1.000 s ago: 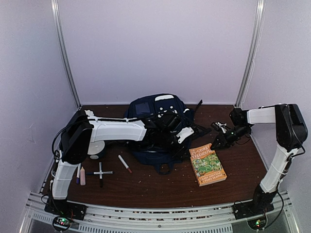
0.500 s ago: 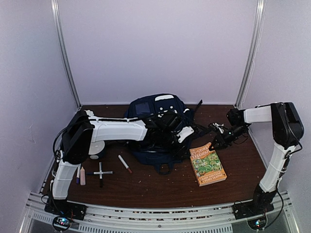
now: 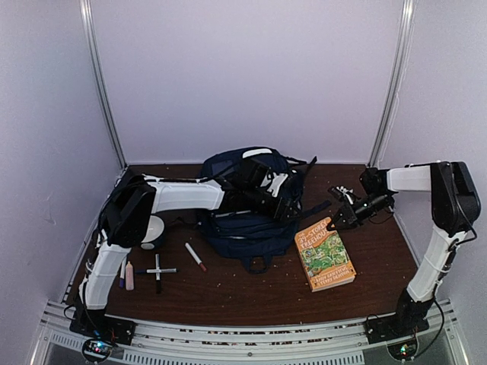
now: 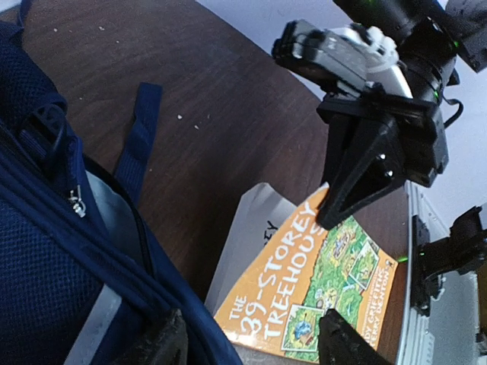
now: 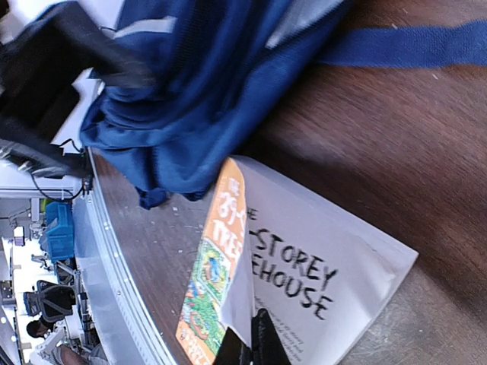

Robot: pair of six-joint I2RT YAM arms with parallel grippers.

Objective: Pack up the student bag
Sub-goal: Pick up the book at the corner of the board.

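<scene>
place: lab robot cell | evidence: white panel walls [image 3: 243, 76], aluminium rail [image 3: 243, 335]

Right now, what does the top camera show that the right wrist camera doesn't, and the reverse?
Only the top view: both arms from base to wrist, and the pens lying at the left of the table. Only the right wrist view: the right gripper pinching the lifted front cover of the book, with the printed title page bared beneath it. Both: the blue backpack, the book and the brown table.
</scene>
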